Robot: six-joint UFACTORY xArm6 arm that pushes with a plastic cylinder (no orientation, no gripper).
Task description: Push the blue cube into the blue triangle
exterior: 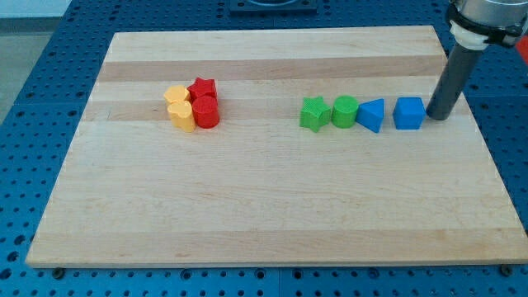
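The blue cube [409, 113] sits on the wooden board at the view's right. The blue triangle [372, 115] lies just to its left, with a small gap between them. My tip [436, 117] is right beside the cube's right side, close to or touching it. The dark rod rises from the tip toward the view's top right corner.
A green cylinder [345, 111] and a green star [313, 114] continue the row left of the triangle. A cluster at the view's left holds a red star [202, 88], a red cylinder [206, 113], a yellow block [176, 96] and a yellow heart [182, 115]. The board's right edge [487, 140] is close to my tip.
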